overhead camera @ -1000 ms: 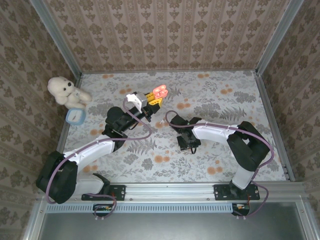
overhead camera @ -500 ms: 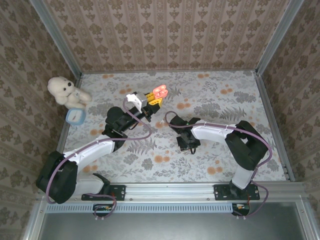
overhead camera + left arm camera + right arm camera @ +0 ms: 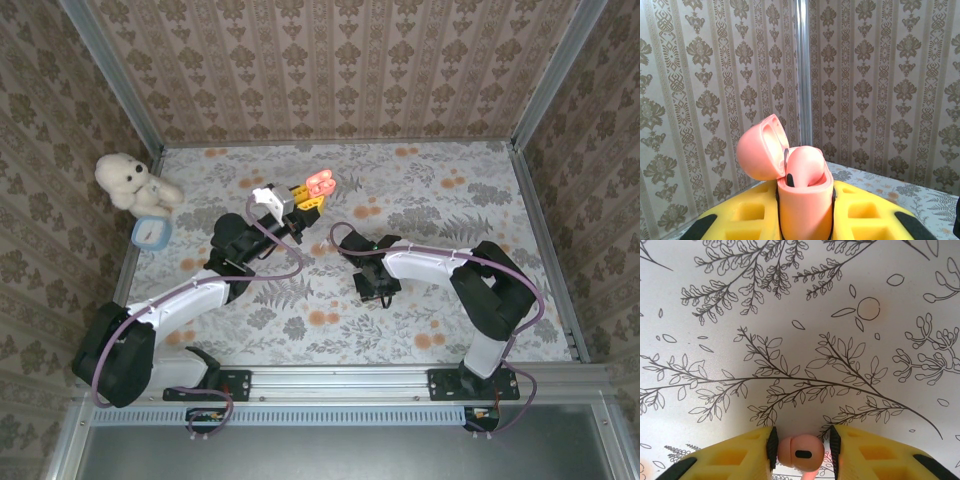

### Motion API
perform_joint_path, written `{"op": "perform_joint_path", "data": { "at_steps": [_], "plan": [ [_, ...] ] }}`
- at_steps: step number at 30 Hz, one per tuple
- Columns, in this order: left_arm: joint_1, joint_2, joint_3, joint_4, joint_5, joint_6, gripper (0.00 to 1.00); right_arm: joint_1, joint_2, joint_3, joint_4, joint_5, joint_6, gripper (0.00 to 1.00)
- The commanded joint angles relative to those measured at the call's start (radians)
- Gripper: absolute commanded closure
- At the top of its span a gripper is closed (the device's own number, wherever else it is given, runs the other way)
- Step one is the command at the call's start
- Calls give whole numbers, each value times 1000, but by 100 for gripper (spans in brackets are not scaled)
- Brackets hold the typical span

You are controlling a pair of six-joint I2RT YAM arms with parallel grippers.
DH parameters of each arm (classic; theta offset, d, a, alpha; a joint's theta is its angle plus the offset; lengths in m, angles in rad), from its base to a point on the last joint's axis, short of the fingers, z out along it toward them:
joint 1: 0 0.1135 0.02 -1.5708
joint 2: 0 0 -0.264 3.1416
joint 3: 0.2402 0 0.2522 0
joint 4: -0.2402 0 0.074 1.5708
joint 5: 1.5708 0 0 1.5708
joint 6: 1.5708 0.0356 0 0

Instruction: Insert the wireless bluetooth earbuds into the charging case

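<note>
So, my right gripper (image 3: 802,445) is part open around a tiny glossy salmon-pink earbud (image 3: 801,453), pointing straight down, low over the floral-print table (image 3: 790,340). My left gripper (image 3: 805,220) is clamped tight on the salmon-pink pebble-shaped charging case (image 3: 805,197), held upright with its lid (image 3: 762,147) flipped open, arm stretched forward.

You are looking at a white plush toy (image 3: 125,180) sitting in the far left corner, against the wall. A small blue-rimmed object (image 3: 149,232) is lying just beside it, on its near side. A floral tablecloth (image 3: 430,200) is covering the table, and patterned wallpaper (image 3: 330,60) is lining the walls.
</note>
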Motion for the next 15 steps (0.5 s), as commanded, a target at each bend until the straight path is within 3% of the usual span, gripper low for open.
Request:
{"op": "perform_joint_path", "data": {
  "at_steps": [1,8,15],
  "plan": [
    [6,0,17,28,1,-17,100,4,-12,-30,-25,13,-10,64],
    [6,-1,16,29,0,-18,100,6,-11,-33,-27,11,-4,59],
    [6,0,16,30,-1,-20,100,6,-12,-31,-28,12,2,62]
  ]
}}
